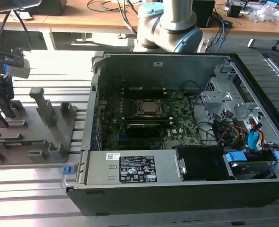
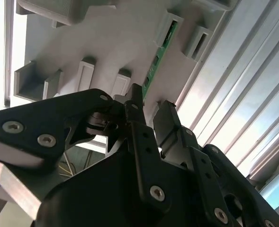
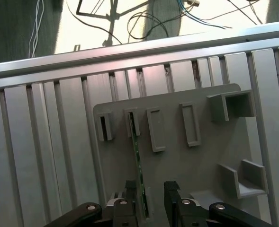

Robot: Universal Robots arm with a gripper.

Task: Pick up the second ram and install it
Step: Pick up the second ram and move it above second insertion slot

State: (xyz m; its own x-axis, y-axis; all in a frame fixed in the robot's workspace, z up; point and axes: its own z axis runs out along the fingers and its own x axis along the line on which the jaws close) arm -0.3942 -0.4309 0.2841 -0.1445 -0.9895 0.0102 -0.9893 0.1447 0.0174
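Far left of the exterior view, the gripper (image 1: 0,120) hangs over the grey holder tray (image 1: 58,135). In the first wrist view its fingers (image 3: 130,191) are spread either side of the second ram (image 3: 137,156), which stands on edge in a tray slot. They're not squeezing it yet, far as I can see. Over on the right sit the open PC case (image 1: 177,191) and its motherboard (image 1: 182,130). So basically: pickup not done, install not started.

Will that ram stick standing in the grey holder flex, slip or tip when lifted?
Likely stiff and light: the second ram is a thin flat board. Standing on edge in the grey holder, it may tip once freed unless the gripper grips squarely.
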